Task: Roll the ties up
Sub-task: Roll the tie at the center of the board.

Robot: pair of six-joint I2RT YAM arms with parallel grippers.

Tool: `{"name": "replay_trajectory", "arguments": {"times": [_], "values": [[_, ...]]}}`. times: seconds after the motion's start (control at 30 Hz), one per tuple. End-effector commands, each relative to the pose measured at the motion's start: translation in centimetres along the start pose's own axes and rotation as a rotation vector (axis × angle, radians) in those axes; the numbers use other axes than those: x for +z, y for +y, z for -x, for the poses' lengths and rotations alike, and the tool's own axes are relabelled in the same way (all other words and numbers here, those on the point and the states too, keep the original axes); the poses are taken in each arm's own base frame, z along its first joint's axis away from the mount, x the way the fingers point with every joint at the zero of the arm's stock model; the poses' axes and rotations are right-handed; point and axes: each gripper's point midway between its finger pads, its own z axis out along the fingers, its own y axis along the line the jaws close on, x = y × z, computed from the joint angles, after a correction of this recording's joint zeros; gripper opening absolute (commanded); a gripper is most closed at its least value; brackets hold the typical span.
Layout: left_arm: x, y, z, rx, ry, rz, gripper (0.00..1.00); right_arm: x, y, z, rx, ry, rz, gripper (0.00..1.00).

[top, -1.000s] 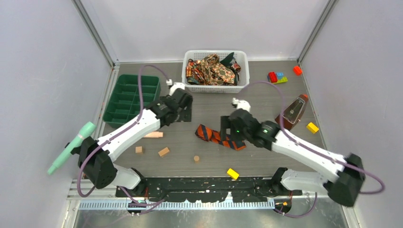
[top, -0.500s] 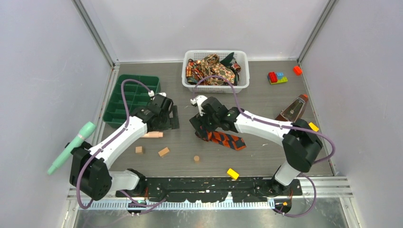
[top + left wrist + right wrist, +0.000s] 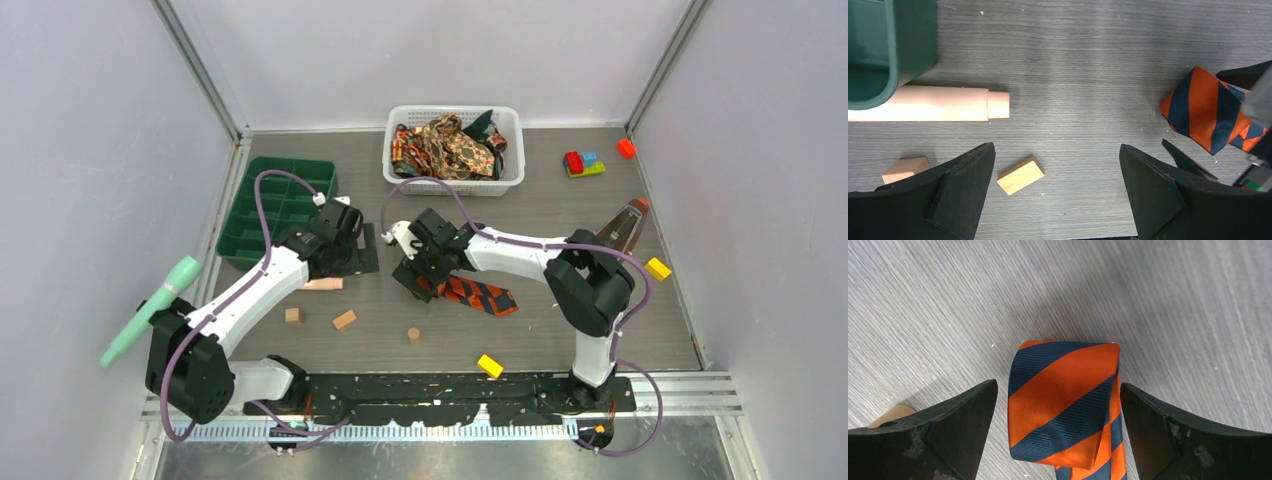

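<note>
Yellow block [image 3: 489, 366]: nearest, just ahead of the base rail, on its own.
Wood peg [image 3: 413, 335]: a bit further in, mid-table.
Wood blocks [image 3: 344, 320]: two, left of the peg, apart from each other.
Striped tie [image 3: 478, 294]: orange/dark, folded flat on the tabletop, approx. centre; its left end lies betw. the R fingers.
Right gripper [image 3: 1058, 385]: jaws wide, one finger each side of the tie's folded end, gap on both sides, nothing held.
Left gripper [image 3: 1056, 146]: jaws wide, over bare table left of the tie, nothing held.
Pink dowel [image 3: 928, 103]: lying flat, one end by the green tray's corner.
Green tray [image 3: 275, 205]: left side, w/ compartments.
Metronome [image 3: 620, 232]: right side, well apart from the striped tie.
Basket [image 3: 455, 185]: white mesh, far centre.
Paisley ties [image 3: 450, 148]: heaped in the basket, w/ a dark green tie [image 3: 482, 124] at the back.
</note>
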Motion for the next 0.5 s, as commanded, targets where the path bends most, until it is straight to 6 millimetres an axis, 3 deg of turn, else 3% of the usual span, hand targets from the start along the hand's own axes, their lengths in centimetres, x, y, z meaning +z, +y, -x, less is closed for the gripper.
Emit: {"name": "replay_trajectory", "arguments": {"times": [0.0,0.17,0.47], "values": [[-0.3,-0.6,0.9,-0.029,-0.035,-0.038,0.98,0.1,0.3,1.0,-0.052,-0.016,0.067,0.99],[-0.2,-0.1,0.8,-0.032,-0.035,-0.023,0.98,1.0,-0.2,-0.3,-0.039,0.017,0.079,0.96],[-0.1,0.4,0.8,-0.046,-0.035,-0.011,0.99,1.8,-0.3,-2.6,-0.015,0.093,0.103,0.75]]}}
